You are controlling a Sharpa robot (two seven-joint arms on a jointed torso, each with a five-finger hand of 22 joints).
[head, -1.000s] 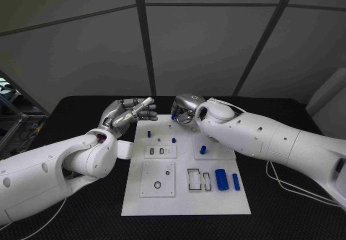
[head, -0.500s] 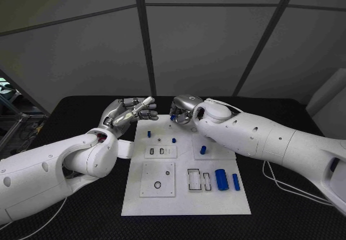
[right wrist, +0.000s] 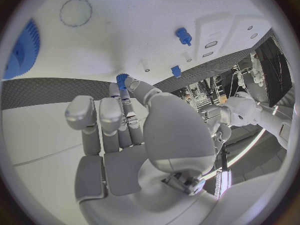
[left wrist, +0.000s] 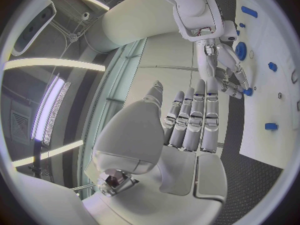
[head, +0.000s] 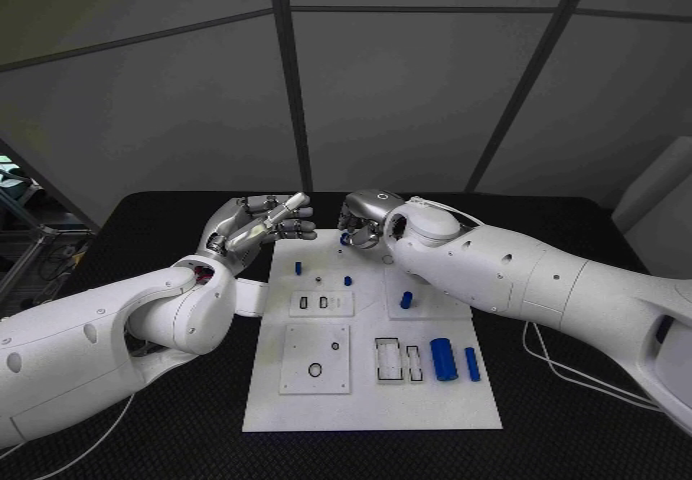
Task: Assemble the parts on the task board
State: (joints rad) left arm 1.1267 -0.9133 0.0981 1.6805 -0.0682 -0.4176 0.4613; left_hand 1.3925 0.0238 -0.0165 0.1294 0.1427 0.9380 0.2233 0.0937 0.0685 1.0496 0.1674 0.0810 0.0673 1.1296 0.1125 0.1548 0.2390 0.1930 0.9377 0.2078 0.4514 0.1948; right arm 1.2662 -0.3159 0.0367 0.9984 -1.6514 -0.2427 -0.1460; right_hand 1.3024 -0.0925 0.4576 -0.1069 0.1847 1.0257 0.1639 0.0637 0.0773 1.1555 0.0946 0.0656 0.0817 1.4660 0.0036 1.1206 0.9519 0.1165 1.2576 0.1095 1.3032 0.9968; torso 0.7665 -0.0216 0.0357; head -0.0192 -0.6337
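My right hand [head: 366,222] has crept slightly left w/ small blue toothed part [right wrist: 122,79] pinched over white task board [head: 368,400]; left hand [head: 264,225] unchanged, fingers loosely extended, empty.

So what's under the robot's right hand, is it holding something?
Yes. The right hand pinches a small blue part at its fingertips, above the far end of the white task board. What lies on the board beneath the hand is covered in the head view.

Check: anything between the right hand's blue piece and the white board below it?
Nothing visible. The right hand pinches a small blue piece at its fingertips above the far end of the white board. The left hand hovers off to the side.
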